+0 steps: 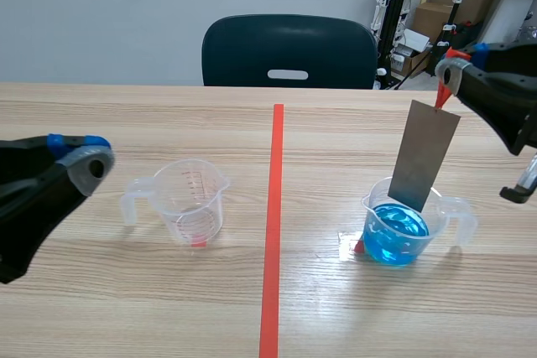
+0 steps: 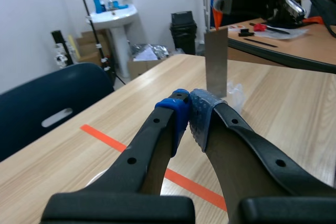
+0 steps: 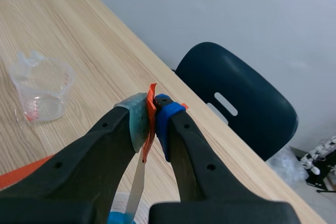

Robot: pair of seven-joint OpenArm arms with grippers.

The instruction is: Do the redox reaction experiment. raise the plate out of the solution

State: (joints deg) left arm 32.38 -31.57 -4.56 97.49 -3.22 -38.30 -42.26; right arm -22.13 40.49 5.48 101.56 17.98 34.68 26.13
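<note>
A grey metal plate (image 1: 424, 157) hangs tilted from an orange-red tab, and my right gripper (image 1: 449, 69) is shut on that tab. The plate's lower edge sits at the rim of the clear beaker (image 1: 453, 215) of blue solution (image 1: 398, 230), just over the liquid. In the right wrist view the fingers (image 3: 137, 119) pinch the tab, with the plate (image 3: 135, 187) dropping toward the solution (image 3: 118, 217). My left gripper (image 1: 84, 161) is shut on nothing, raised at the table's left. In its own view the left gripper (image 2: 189, 111) points toward the plate (image 2: 216, 61).
An empty clear beaker with red markings (image 1: 189, 199) stands left of the red tape line (image 1: 273, 224). A dark chair (image 1: 289, 52) is behind the table's far edge. Boxes and stands (image 1: 419, 14) fill the back right.
</note>
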